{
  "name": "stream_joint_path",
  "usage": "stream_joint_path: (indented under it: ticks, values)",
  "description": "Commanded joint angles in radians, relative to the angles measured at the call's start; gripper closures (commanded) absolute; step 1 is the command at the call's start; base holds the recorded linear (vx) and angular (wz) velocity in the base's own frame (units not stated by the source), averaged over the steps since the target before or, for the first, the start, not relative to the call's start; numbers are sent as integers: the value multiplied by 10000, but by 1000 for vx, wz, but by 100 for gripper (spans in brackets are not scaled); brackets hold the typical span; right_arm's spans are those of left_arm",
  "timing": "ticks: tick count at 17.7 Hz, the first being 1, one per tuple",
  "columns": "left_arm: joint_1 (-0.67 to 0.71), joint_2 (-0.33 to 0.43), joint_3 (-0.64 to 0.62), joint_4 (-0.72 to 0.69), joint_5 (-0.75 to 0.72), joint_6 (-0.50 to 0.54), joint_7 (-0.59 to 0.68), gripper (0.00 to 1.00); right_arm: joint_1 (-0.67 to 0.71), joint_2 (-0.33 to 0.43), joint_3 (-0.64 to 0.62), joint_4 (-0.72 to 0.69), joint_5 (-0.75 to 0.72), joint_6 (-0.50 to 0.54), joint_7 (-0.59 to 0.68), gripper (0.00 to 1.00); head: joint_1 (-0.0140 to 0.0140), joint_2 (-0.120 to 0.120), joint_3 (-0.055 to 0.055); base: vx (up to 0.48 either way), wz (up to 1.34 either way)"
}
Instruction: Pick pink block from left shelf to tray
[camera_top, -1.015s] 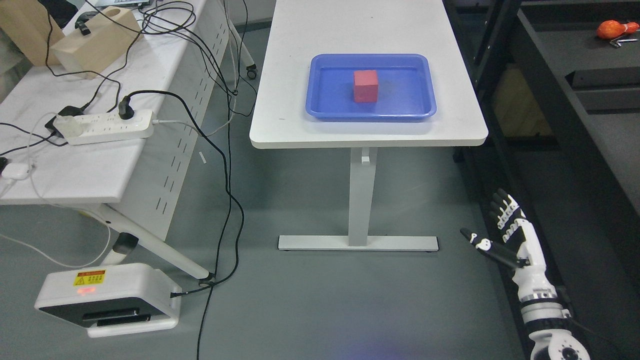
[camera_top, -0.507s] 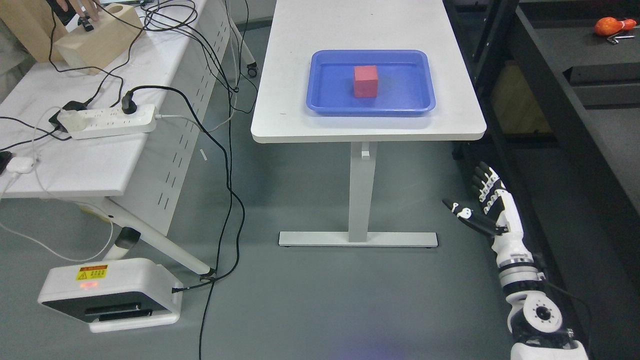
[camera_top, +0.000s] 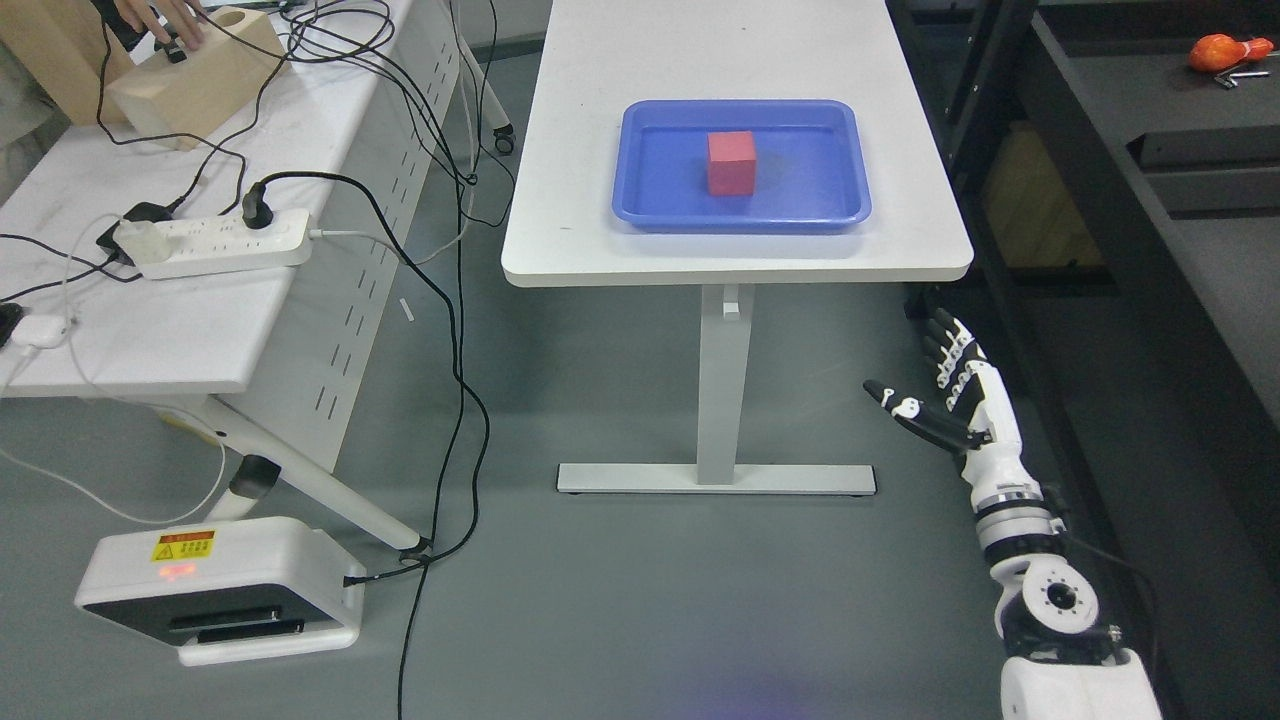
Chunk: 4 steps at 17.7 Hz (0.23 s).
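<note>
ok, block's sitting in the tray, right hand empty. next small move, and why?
Probably none toward the block: the pink block already rests inside the blue tray on the white table. The right hand hangs open below the table edge, holding nothing. I'd just lower that arm to rest; the placement looks done.

One pink block (camera_top: 732, 163), one blue tray (camera_top: 741, 215), two white benches (camera_top: 640, 230) (the left one (camera_top: 150, 330) strewn with cables), one power strip (camera_top: 215, 243), two wooden boxes (camera_top: 190, 75), one white floor unit (camera_top: 215, 590), one robot hand (camera_top: 950, 395), one person's hand (camera_top: 160, 15).
</note>
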<state>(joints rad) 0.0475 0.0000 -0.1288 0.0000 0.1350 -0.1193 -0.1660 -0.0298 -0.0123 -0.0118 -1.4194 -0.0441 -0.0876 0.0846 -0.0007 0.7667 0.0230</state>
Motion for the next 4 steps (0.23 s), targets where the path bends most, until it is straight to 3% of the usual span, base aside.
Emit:
stream_joint_path:
  ticks: [1,4]
  values:
    - [0,175,0,-175,0,12,3,0,-101,-52,287,265,43,17,-2,0,0,0,0,0,0]
    - [0,175,0,-175,0,-3,3,0,-101,-52,287,265,43,17,-3,0,0,0,0,0,0]
